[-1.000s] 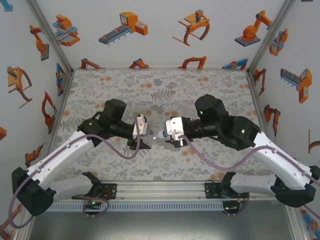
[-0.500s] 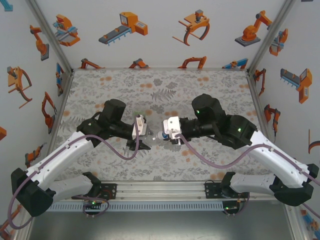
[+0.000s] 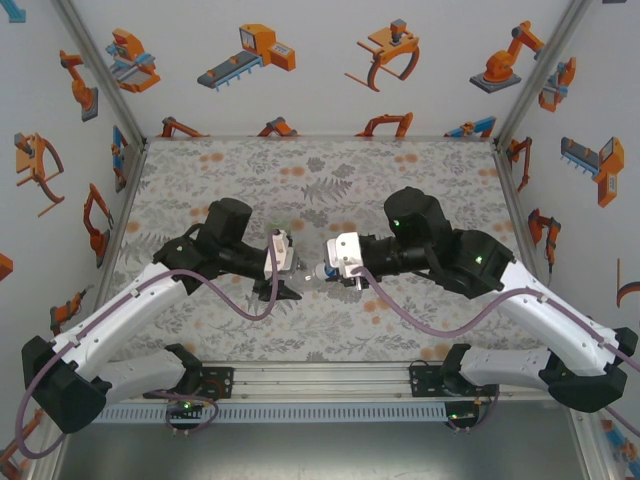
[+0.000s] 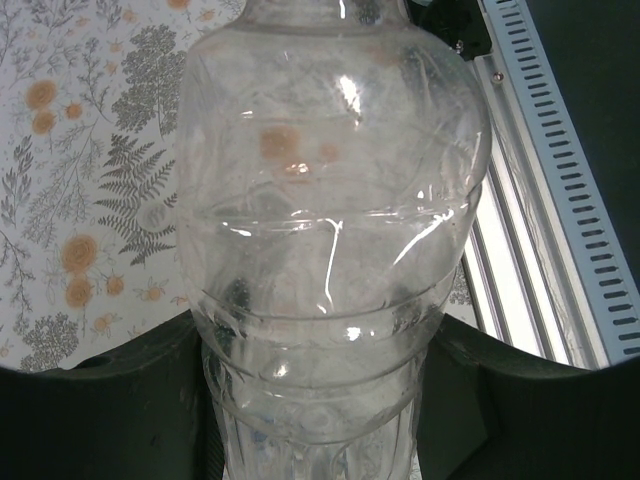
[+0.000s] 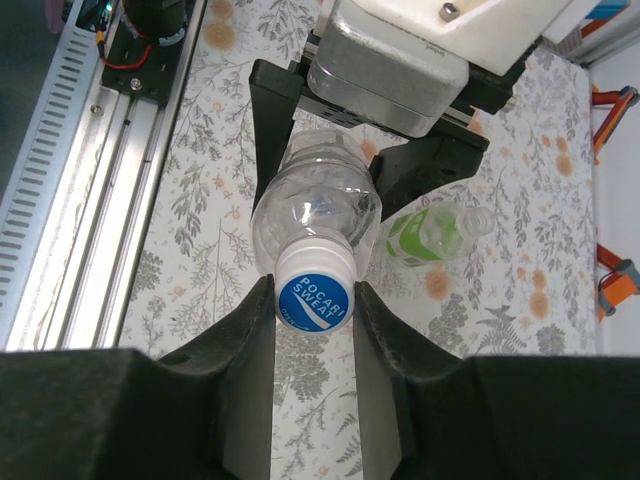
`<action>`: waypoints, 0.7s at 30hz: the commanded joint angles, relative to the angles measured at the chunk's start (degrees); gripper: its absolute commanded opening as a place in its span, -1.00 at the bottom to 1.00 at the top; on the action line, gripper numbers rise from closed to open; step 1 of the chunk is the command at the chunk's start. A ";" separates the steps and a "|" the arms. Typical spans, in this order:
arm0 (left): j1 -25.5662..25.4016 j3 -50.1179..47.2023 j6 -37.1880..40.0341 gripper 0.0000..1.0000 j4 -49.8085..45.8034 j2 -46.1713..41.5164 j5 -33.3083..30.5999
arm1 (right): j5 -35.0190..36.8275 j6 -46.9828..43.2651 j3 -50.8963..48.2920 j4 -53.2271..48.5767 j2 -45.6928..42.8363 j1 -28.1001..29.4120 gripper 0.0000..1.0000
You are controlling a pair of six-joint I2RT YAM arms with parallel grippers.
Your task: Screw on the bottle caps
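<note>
Blue cap (image 5: 315,299) tight in right end effector (image 5: 314,305), clear bottle (image 4: 330,200) tight in left end effector (image 4: 312,410).

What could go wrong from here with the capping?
The right jaws pinch the blue-topped cap at its sides; if it sits crooked on the neck, turning could cross-thread it. The clear bottle is smooth, so it might spin or dent in the left jaws. The green bottle lies close by and could get knocked.
</note>
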 commanded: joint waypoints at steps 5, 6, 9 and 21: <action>-0.16 1.80 0.81 -1.00 -0.27 -0.65 1.11 | 4.74 14.93 0.08 3.15 1.07 0.06 -1.00; -0.19 1.80 0.80 -1.00 -0.30 -0.58 0.94 | 6.13 18.81 -0.06 3.31 1.25 0.06 -1.00; -0.17 1.80 0.79 -1.00 -0.30 -0.58 0.65 | 11.28 31.64 -1.70 6.36 0.79 0.06 -1.00; -0.23 1.96 0.48 -1.00 -0.27 -0.35 -0.09 | 18.78 44.77 -1.19 6.70 1.69 1.08 -1.00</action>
